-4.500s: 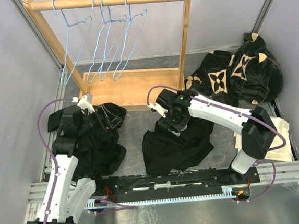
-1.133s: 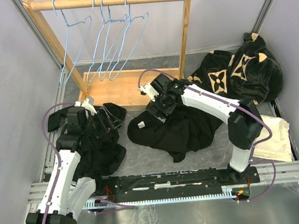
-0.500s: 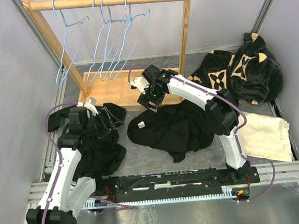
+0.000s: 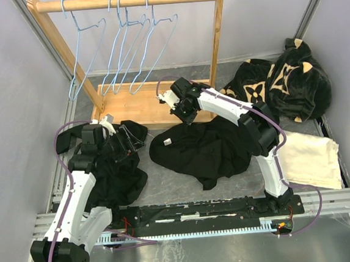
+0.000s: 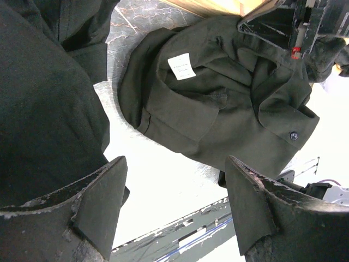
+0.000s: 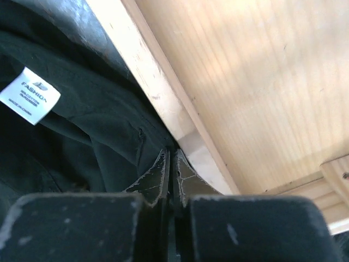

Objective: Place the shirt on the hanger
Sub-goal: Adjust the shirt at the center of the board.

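The black shirt (image 4: 207,149) lies crumpled mid-table, its white tag (image 4: 168,142) facing up near its left end. My right gripper (image 4: 183,113) is at the shirt's far edge, against the rack's wooden base. In the right wrist view the right gripper (image 6: 172,162) is shut, a thin fold of the shirt (image 6: 87,136) pinched at its tips. My left gripper (image 4: 127,144) hovers over another black garment; in its wrist view the left gripper (image 5: 174,210) is open and holds nothing, looking at the shirt (image 5: 218,114). Several light-blue hangers (image 4: 125,49) hang on the rod.
The wooden rack (image 4: 130,0) with its flat base (image 4: 142,103) stands at the back. A second black garment (image 4: 114,173) lies under the left arm. A black plush garment with tan flowers (image 4: 275,88) and a cream cloth (image 4: 312,159) lie at the right.
My right gripper has closed at the shirt's far edge by the rack base, after pulling the shirt left and toward the rack. The left arm has barely moved.
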You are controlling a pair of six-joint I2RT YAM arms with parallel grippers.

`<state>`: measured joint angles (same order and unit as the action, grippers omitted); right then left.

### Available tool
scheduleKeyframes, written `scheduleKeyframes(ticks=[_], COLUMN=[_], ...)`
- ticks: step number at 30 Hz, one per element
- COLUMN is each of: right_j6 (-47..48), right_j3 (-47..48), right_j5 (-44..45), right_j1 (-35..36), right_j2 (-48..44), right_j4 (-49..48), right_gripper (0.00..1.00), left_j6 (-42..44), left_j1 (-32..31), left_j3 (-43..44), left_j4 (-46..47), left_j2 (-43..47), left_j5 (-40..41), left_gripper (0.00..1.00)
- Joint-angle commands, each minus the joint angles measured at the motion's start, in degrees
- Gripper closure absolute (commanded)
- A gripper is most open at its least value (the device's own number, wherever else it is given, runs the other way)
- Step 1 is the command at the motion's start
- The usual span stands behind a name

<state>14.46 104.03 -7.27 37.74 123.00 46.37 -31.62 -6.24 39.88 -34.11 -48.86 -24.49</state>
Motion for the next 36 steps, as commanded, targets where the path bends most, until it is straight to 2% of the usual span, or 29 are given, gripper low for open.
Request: scheduleKeyframes(ticks=[1, 5, 10, 17, 19, 31, 36], right_j6=[-3.57, -7.0, -12.31, -20.51, -21.98, -27.82, -29.21], right_j3=[-4.97, -11.68, -16.93, -23.87, -25.41, -30.07, -28.91], right_j5=[4.02, 5.19, 5.0, 5.16, 5.07, 3.18, 3.9], right_j1=[-0.15, -0.18, -0.13, -0.17, -0.19, -0.2, -0.15], right_j2=[-7.14, -14.9, -21.57, -29.38, -31.09, -36.03, -35.89], right_j4=[-4.0, -8.65, -9.61, -11.9, -11.98, -12.66, -11.93], right_gripper=[1.0, 1.0, 1.0, 1.0, 1.0, 1.0, 1.0], left_j6=[0.24, -0.07, -1.25, -3.87, -4.73, -6.26, -7.76], left_j1=[-0.03, -0.08, -1.03, -10.31, -11.33, -13.59, -18.41], left_j3=[1.39, 2.11, 3.29, 4.26, 3.53, 0.82, -0.25], left_j4=[1.49, 1.18, 1.95, 3.64, 4.68, 11.52, 14.58], left_j2=[0.26, 0.35, 0.09, -1.16, -1.0, -2.63, -5.2], left_j5=[0.46, 3.18, 5.95, 15.1, 15.86, 13.94, 18.14], left_gripper=[0.21, 0.21, 0.21, 0.21, 0.21, 0.2, 0.21])
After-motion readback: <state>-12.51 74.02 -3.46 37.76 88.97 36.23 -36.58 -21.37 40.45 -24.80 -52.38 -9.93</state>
